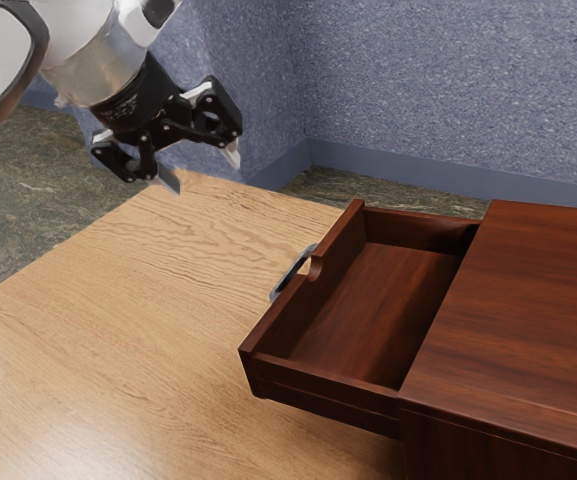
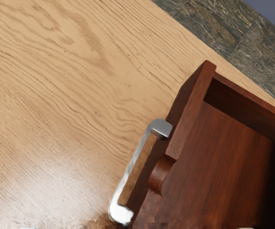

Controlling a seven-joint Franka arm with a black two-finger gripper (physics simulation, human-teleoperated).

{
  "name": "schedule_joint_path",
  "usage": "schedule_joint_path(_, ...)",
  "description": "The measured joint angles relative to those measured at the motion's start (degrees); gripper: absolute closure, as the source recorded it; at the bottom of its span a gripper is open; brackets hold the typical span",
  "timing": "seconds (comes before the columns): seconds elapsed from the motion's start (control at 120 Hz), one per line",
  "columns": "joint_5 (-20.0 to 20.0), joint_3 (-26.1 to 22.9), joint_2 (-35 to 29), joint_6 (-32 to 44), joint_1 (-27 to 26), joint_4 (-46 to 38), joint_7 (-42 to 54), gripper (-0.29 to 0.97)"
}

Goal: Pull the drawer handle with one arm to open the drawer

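Pincer (image 1: pixel 203 168) of the Franka arm hangs released, jaws spread and grasping nothing, above the table (image 1: pixel 108 310) and well apart from the silver handle (image 1: pixel 293 272). The drawer (image 1: pixel 368 310) stands well out of its dark-wood cabinet (image 1: pixel 528 330), its inside bare, so the opening looks largely done, with little left to pull. The light, oak-grained tabletop sits over a mottled stone floor (image 1: pixel 18 200), before a blue-grey wall (image 1: pixel 448 70).

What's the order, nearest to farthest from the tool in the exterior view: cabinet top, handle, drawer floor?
1. Handle, below the tool, toward the exterior view's right.
2. Drawer floor, just beyond the handle.
3. Cabinet top, at the exterior view's right.
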Motion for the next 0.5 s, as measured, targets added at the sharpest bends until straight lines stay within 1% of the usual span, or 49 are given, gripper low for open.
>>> schedule_joint_path(0.1,2.1,1.1,-0.8,-9.7,0.7,-1.3,-8.6,0.1)
schedule_joint_path(0.217,4.2,1.1,-0.7,-16.2,1.7,-5.2,-16.9,0.06)
schedule_joint_path(0.325,4.8,0.3,-0.6,-19.2,2.4,-7.4,-23.4,0.04)
schedule_joint_path(0.5,5.0,0.1,-0.7,-19.6,2.6,-7.7,-31.6,0.02)
